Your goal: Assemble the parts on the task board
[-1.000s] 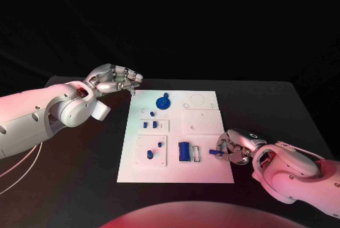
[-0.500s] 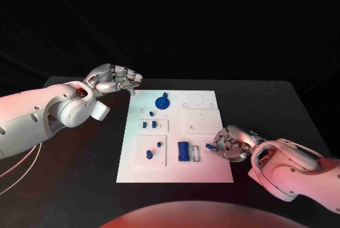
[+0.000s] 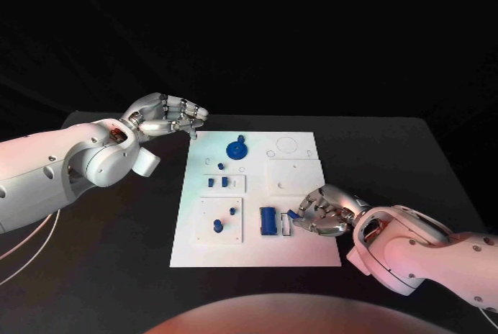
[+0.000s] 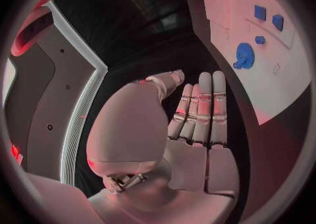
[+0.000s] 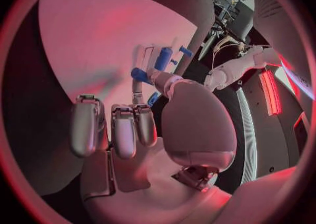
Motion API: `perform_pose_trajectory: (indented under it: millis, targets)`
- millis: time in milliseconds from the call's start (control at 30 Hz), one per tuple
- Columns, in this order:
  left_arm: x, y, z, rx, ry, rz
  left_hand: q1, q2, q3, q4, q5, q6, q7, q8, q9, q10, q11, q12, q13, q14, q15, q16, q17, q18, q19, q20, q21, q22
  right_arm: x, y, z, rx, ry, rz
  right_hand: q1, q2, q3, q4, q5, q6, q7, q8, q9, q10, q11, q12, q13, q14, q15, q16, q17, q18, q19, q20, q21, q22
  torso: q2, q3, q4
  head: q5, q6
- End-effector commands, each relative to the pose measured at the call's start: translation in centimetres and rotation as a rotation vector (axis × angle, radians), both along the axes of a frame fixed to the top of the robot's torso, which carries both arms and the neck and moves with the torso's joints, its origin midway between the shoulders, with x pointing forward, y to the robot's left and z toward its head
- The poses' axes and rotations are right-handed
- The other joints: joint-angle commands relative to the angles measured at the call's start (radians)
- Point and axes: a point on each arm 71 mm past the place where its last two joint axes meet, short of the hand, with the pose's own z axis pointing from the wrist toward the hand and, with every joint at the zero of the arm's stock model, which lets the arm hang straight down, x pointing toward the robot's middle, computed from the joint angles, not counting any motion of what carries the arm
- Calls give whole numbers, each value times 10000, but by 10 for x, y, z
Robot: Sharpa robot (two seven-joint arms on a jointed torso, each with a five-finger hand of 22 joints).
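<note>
The white task board (image 3: 296,177) lies mid-table. On it are a blue gear (image 3: 239,148), several small blue pieces such as one pair (image 3: 218,182), and an upright blue block (image 3: 269,221). My right hand (image 3: 326,211) hovers over the board's right part and pinches a small blue part (image 3: 293,214) just right of that block. In the right wrist view the pinched part (image 5: 139,74) sits at the fingertips, with the block (image 5: 163,58) beyond it. My left hand (image 3: 166,116) hangs off the board's far left corner, holding nothing; its fingers (image 4: 200,110) lie side by side, and the gear (image 4: 244,55) shows past them.
Black table (image 3: 394,154) surrounds the board on all sides. Raised white sub-plates (image 3: 221,220) and a white slot frame (image 3: 286,224) stand on the board near the blue block.
My right hand has moved left from the board's right edge, carrying the small blue part closer to the blue block. The left hand has stayed still.
</note>
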Motion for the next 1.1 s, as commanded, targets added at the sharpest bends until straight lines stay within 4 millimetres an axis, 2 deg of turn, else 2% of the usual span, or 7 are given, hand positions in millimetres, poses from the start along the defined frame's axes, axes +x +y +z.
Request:
perform_pose_trajectory:
  millis: [33,133,400,533,1100]
  targets:
    - [0,-2,1,-118,-41,-81,34,-27,20,-15,52,-82,263,23,-9,-66,20,47,-12,-57,-8,34,14,139,67,17,-26,-12,-2,2,-7,305,541,-216,-200,30,-126,47,-44,148,-88,-40,208,681,-60,52,2111,897,-58,41,1908,-151,363,-64,56,2022,6,0,20,-13,-15]
    - [0,-2,1,-118,-41,-85,34,-27,20,-15,52,-82,263,23,-9,-66,20,47,-12,-57,-8,34,14,139,67,17,-26,-12,-2,5,-9,314,668,-203,-319,69,-191,88,-43,169,-87,-56,210,691,-60,68,2125,903,-58,53,1938,-154,368,-64,73,2025,3,1,2,1,-12]
    - [-1,-2,1,-112,-6,-121,83,6,57,-42,67,-52,259,65,-3,-77,17,67,-24,-53,-17,37,15,142,84,6,-5,0,-1,6,-13,227,821,-227,-754,36,-557,252,-52,302,-105,-57,246,747,-73,171,2203,924,-67,95,2045,-166,389,-71,146,2042,3,9,2,7,-25]
    - [-1,-2,1,-105,-1,-110,92,4,64,-50,70,-50,260,71,-3,-79,17,70,-26,-54,-19,35,14,142,86,3,1,4,0,7,-14,204,810,-234,-950,27,-795,360,-53,333,-104,-72,261,747,-72,166,2202,929,-68,106,2074,-170,394,-74,169,2047,7,10,-6,1,16]
    - [0,-1,1,-91,14,-93,86,0,63,-48,68,-56,262,72,-4,-81,19,73,-29,-54,-17,35,13,139,86,3,5,6,0,11,-16,-26,986,15,-1257,-28,-1212,600,-53,379,-98,-103,281,762,-65,190,2225,931,-63,111,2087,-164,385,-71,138,2038,6,8,5,0,6]
